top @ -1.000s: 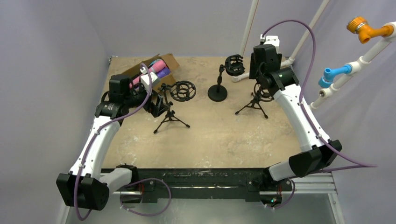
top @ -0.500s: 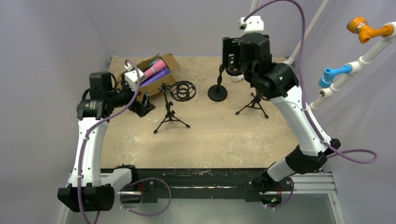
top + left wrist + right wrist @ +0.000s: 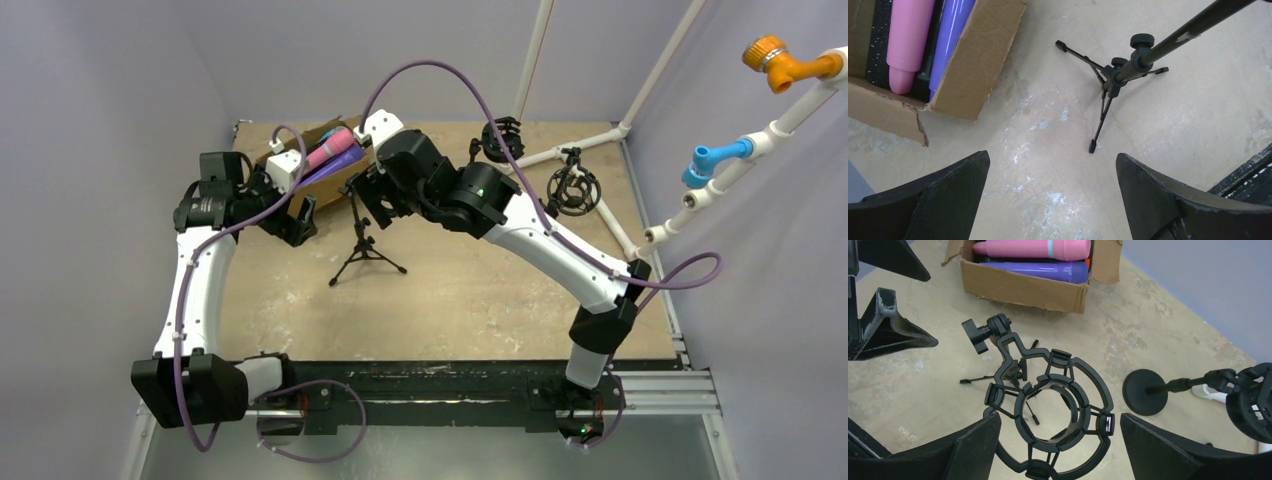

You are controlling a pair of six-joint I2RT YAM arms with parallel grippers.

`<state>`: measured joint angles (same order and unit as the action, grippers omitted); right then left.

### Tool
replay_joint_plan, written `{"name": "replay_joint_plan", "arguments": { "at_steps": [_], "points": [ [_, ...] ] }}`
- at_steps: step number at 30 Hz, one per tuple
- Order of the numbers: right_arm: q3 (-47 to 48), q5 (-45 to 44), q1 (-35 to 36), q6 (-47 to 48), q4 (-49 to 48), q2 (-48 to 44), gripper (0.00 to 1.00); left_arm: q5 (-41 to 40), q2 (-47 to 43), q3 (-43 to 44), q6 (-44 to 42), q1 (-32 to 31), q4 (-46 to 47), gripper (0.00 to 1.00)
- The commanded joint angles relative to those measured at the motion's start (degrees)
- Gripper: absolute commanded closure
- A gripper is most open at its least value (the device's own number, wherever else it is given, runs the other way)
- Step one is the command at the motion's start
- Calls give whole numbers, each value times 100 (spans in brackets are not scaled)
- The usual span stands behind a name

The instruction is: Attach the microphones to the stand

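2 microphones (image 3: 908, 40), 1 pink and 1 purple, lie side by side in the cardboard box (image 3: 978, 65) at the far left. Just beside the box, the left gripper (image 3: 1052, 156) hangs over the table (image 3: 1048, 120), its fingers spread wide and empty. Next comes the tripod stand (image 3: 1108, 85). Over its ring-shaped holder (image 3: 1058, 360) the right gripper (image 3: 1060, 416) gapes just as wide, gripping nothing. A round-base stand (image 3: 1143, 392) is further right

— The box (image 3: 973, 60), upper left of the left wrist view?
— Brown cardboard, matt, torn rough at its edges. Inside, the pink microphone (image 3: 905, 40) looks like smooth plastic, and the purple microphone (image 3: 948, 30) is glossier.
— And the surface (image 3: 1048, 165)?
— Beige, matt, scuffed with pale marks.
— The shock mount (image 3: 1059, 360)?
— Black plastic with a slight sheen.
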<state>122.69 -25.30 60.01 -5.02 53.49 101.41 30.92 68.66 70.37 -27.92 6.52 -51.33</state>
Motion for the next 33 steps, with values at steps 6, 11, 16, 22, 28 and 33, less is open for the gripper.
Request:
{"name": "replay_joint_plan", "arguments": {
  "at_steps": [6,11,16,22,28,33],
  "points": [
    [298,284,-60,51,-270,-298,18,-313,-10,-257,-35,40,503,4],
    [250,564,-296,-26,-321,-345,27,-318,-116,-416,-77,41,540,4],
    [224,658,-522,-18,-60,-84,34,-246,-167,-446,-154,37,678,3],
    [176,796,-627,-25,-67,81,48,-244,76,-148,-1,37,523,4],
    [197,1166,-657,9,-1,248,52,-287,-11,-251,4,37,644,4],
    [261,1040,-772,2,-28,321,81,-406,73,-182,24,35,796,4]
  ]
}}
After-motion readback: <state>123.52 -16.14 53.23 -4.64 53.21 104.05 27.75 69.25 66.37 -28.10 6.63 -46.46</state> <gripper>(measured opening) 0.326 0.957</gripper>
